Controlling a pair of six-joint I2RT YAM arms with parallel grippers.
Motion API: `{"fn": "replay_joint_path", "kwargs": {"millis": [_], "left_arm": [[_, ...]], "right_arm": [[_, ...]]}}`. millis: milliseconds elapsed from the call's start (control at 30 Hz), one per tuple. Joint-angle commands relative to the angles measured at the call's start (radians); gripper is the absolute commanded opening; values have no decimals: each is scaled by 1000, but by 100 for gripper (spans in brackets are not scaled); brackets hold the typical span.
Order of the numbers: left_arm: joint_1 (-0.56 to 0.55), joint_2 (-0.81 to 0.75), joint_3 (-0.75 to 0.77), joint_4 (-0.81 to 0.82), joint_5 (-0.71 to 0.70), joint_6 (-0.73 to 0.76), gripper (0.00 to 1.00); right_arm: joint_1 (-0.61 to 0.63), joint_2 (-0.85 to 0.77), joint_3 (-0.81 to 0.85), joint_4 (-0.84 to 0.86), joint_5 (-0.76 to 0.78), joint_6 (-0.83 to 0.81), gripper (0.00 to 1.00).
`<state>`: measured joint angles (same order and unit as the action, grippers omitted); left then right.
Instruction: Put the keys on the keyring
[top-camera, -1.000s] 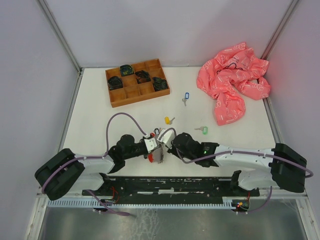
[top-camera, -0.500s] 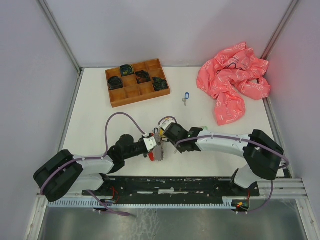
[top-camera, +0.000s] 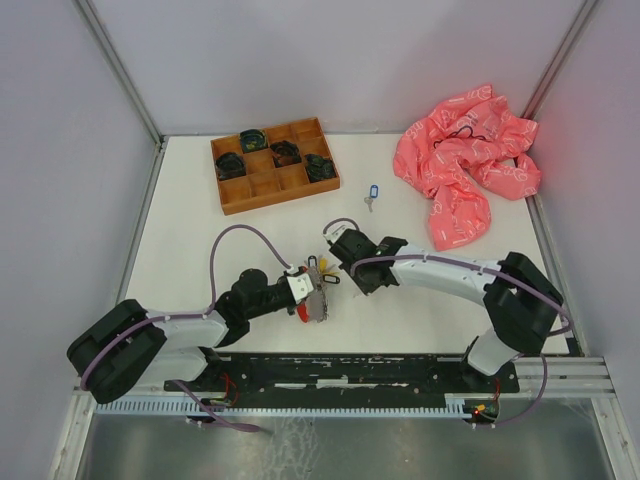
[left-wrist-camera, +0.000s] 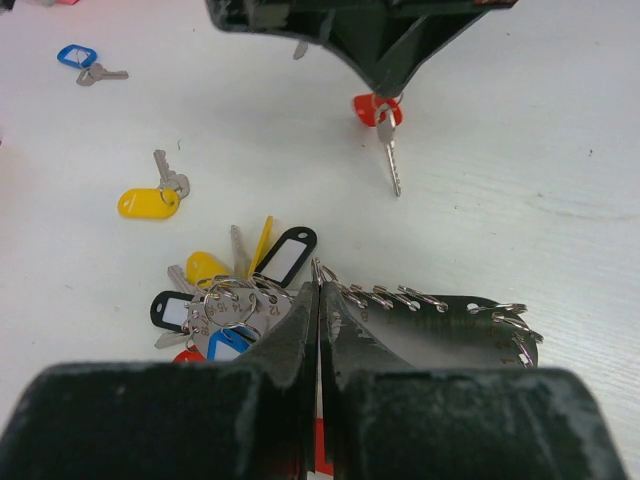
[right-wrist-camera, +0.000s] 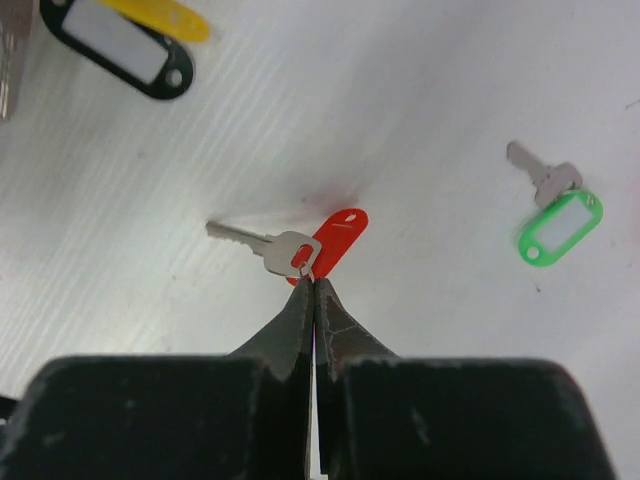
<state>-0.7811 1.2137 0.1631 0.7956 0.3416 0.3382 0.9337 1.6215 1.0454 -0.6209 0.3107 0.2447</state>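
The worktop (top-camera: 180, 230) is matt white, faintly streaked. The red-tagged key (right-wrist-camera: 262, 245) is bright bare metal with a glossy plastic tag. The green tag (right-wrist-camera: 560, 228) and yellow tag (left-wrist-camera: 148, 203) shine likewise. The keyring (left-wrist-camera: 232, 300) is polished wire. The left pincer (left-wrist-camera: 318, 290) and right pincer (right-wrist-camera: 314, 290) are matt black plastic. The compartment tray (top-camera: 283, 195) is matt wood, and the pink cloth (top-camera: 465, 165) is thin and crumpled.

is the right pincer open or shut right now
Shut. The right pincer shows no gap between its fingertips, which pinch the red-tagged key where the tag joins it.

4 single tagged keys (left-wrist-camera: 150, 200), 1 keyring (left-wrist-camera: 232, 300), 1 tray (top-camera: 265, 185), 1 cloth (top-camera: 460, 165)
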Motion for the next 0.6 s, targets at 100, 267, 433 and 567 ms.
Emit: {"fn": "replay_joint_path", "kwargs": {"millis": [100,267,433,567], "left_arm": [[-4,-26,11,68,-4,17,3],[-4,-34,10,65,-4,16,3],[-4,-34,10,59,-4,16,3],[-4,-34,10,57,-5,18,3]], "right_arm": [[0,-87,69,-286,-97,53,1],[-3,-21,120,-302,-84,12,1],[-17,91,155,-197,-79,-17,1],[-30,152,158,-96,-46,-41,1]]}}
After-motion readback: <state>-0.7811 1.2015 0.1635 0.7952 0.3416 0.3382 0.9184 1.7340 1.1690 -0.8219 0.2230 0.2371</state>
